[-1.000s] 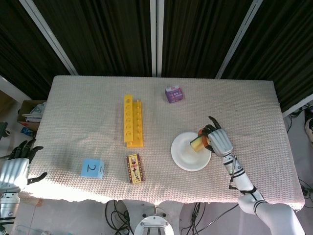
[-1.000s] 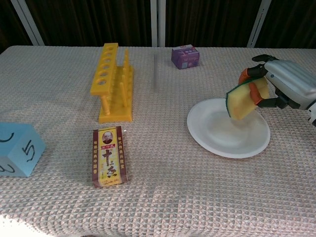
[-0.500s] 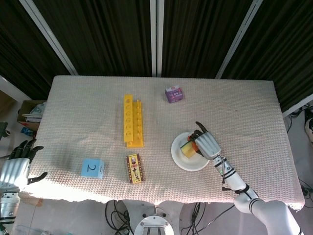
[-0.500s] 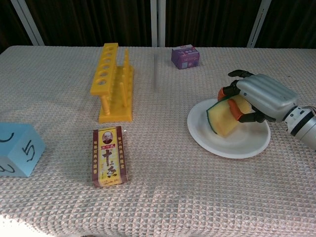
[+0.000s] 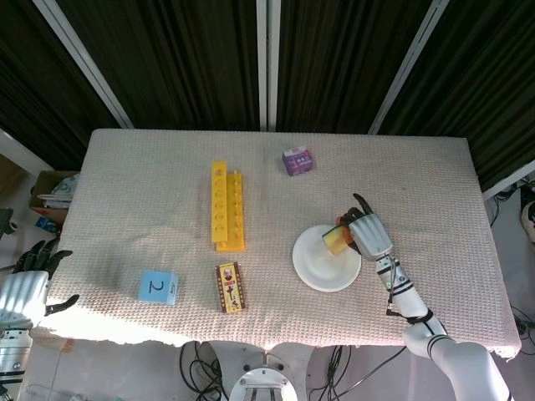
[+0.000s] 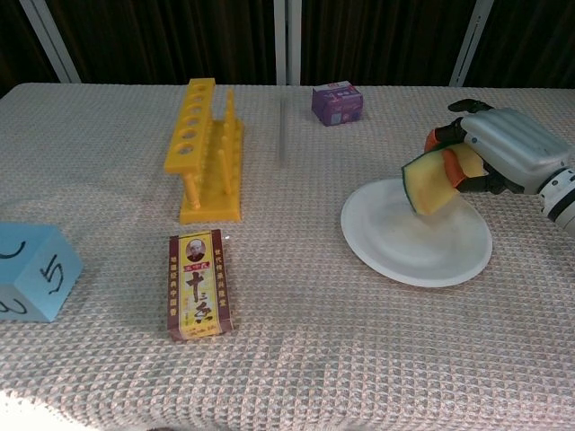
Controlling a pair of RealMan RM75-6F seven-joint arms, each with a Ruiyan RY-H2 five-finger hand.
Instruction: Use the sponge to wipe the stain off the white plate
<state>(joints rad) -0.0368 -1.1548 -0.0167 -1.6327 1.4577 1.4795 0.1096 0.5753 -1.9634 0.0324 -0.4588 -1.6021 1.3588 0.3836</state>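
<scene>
the sponge [image 6: 433, 182] is gripped by the right hand [image 6: 508, 148] over the white plate [image 6: 415, 257]; the idle left hand [image 5: 25, 284], fingers spread and empty, is seen only from the head view.

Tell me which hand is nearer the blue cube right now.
Left. The left hand sits off the table's left edge, just beyond the blue cube. The right hand is across the table by the white plate, holding the sponge.

You pulled the right hand [image 6: 508, 148] and its sponge [image 6: 429, 184] back from the middle of the white plate [image 6: 404, 254] toward its far right rim. The sponge tilted up, only its lower edge near the plate.
</scene>
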